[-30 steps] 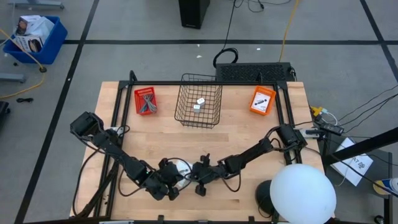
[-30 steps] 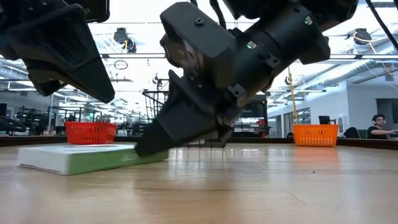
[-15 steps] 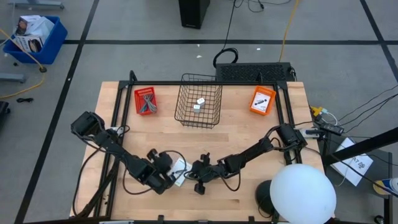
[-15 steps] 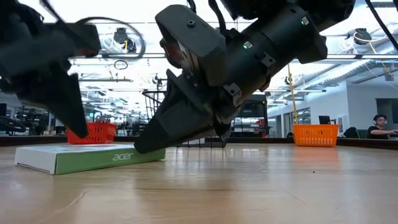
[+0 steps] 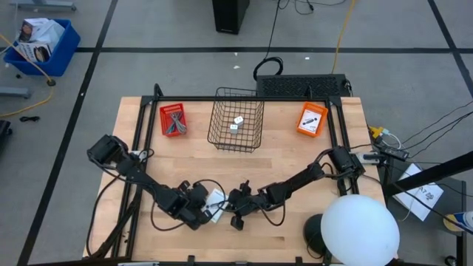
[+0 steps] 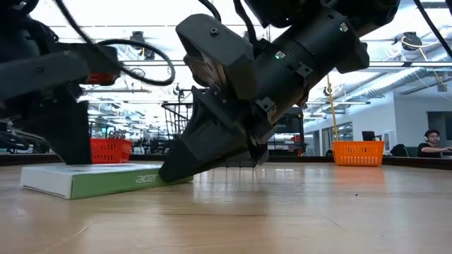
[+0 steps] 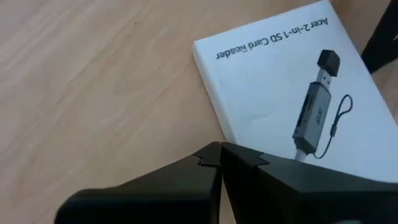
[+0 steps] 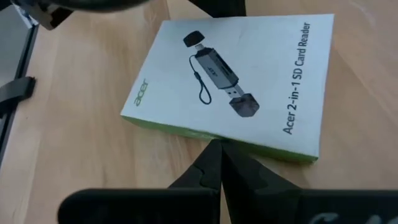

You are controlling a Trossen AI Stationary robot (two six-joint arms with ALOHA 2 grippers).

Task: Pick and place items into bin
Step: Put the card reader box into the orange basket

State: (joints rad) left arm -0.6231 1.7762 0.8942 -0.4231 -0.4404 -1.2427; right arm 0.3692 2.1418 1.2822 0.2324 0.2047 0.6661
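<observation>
A white packet (image 5: 214, 200) printed "Acer 2-in-1 SD Card Reader" lies flat on the table near its near edge, also visible as packet (image 7: 292, 81) and packet (image 8: 230, 87). My left gripper (image 5: 204, 211), shut, stands at the packet's left end (image 6: 42, 180). My right gripper (image 5: 226, 206), shut, is at its right end. Two small white cubes (image 5: 236, 123) lie in the wire basket (image 5: 236, 140). The pen and the stick cannot be made out. My left gripper (image 7: 217, 149) has its shut fingertips at the packet's white edge (image 7: 224, 127); whether they touch it I cannot tell. My right gripper (image 8: 217, 146) sets its shut fingertips against the packet's green side (image 8: 211, 135), slanting down from the table's right. The packet stays flat on the wood.
The wire basket stands at the middle of the far edge, with a red bin (image 5: 173, 120) to its left and an orange bin (image 5: 312, 119) to its right. A white dome (image 5: 360, 230) sits at the near right corner. Bare wood lies between the basket and the grippers.
My left gripper has swung away from the near edge toward the table's left and come down at the packet's left end. The right gripper and the packet have kept almost still.
</observation>
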